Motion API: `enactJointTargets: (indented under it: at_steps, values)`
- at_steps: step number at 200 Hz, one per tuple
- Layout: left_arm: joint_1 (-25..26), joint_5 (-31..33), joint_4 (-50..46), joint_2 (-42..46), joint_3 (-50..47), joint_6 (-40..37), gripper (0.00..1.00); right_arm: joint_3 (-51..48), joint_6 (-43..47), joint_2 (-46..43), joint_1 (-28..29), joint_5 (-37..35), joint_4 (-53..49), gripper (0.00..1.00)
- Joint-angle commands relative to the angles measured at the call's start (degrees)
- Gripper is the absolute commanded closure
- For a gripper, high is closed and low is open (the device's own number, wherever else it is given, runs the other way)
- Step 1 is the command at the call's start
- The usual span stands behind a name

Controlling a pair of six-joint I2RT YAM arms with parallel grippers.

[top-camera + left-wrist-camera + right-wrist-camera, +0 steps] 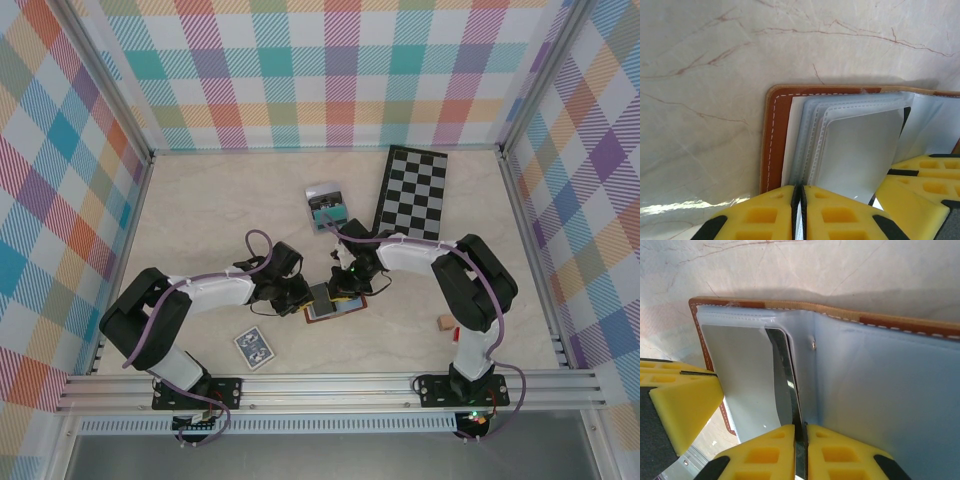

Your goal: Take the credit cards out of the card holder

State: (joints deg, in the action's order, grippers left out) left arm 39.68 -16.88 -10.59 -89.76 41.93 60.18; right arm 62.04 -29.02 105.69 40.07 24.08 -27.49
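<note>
A black-and-white checkered mat [412,192] lies at 1 o'clock; a grey-and-teal small box [326,205] at 12; a blue patterned deck [254,347] at 7; a small wooden block [445,323] at 4.

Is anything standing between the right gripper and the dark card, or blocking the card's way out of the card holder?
Nothing visible does. The right gripper is shut on the dark card at the open pocket of the card holder. The left gripper pinches pocket layers beside it, not across its way out.
</note>
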Motion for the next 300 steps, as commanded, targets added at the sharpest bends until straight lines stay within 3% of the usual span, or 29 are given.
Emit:
enactJointTargets:
  at_steps: [1,30,109,164,199,300]
  values:
    - [0.63,2.67,-7.38,-2.62,-0.75,-1.20,0.87,-0.68,1.59,-0.13,-0.07,0.41,0.26,0.91]
    - [0.66,3.56,-9.05,-2.36,-0.40,-1.69,0.87,-1.45,2.22,-1.76,-0.68,-0.90,-0.18,0.96]
    - [0.66,4.69,-11.32,-1.14,1.55,-2.50,0.86,-3.80,3.44,-3.75,-2.54,-1.49,-0.24,0.95]
    - [0.84,2.47,-9.80,3.36,6.96,-5.58,0.86,-2.03,3.52,-1.38,-2.55,0.39,-0.55,0.91]
    - [2.00,-1.44,-5.85,-1.37,8.05,-5.27,0.91,-1.92,3.62,-0.85,-2.55,0.88,-0.57,0.88]
    - [2.86,4.84,-14.87,-7.09,8.58,-6.56,0.96,-0.87,2.24,1.74,-2.55,2.45,0.33,0.74]
